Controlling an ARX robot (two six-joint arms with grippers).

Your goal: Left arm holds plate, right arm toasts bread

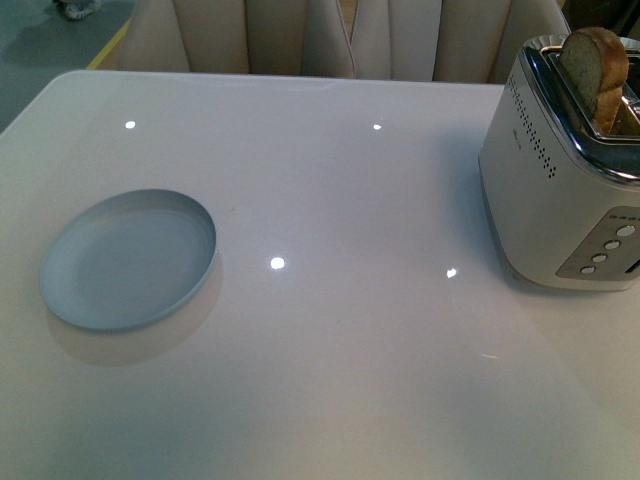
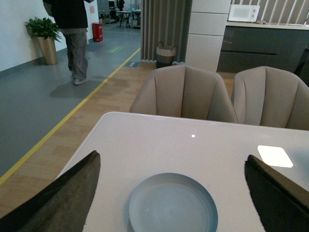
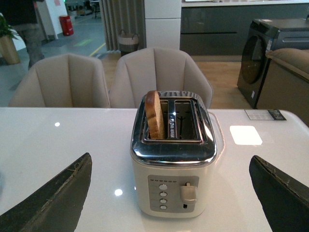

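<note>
The pale blue-grey plate (image 1: 128, 258) lies empty on the white table (image 1: 330, 330) at the left. In the left wrist view it (image 2: 172, 203) sits between my open left gripper's (image 2: 174, 193) dark fingers (image 2: 58, 198), a little ahead of them. The bread (image 1: 596, 62) stands upright in one slot of the white and chrome toaster (image 1: 560, 190) at the right, sticking out above the top. In the right wrist view the bread (image 3: 154, 115) is in the toaster (image 3: 173, 159), which stands between my open right gripper's (image 3: 171, 193) fingers (image 3: 280, 193). Neither arm shows in the front view.
The toaster's lever (image 3: 189, 192) and several buttons (image 3: 163, 197) face the right wrist camera. Beige chairs (image 2: 183, 94) stand along the table's far edge. A person (image 2: 72, 34) walks on the floor beyond, far left.
</note>
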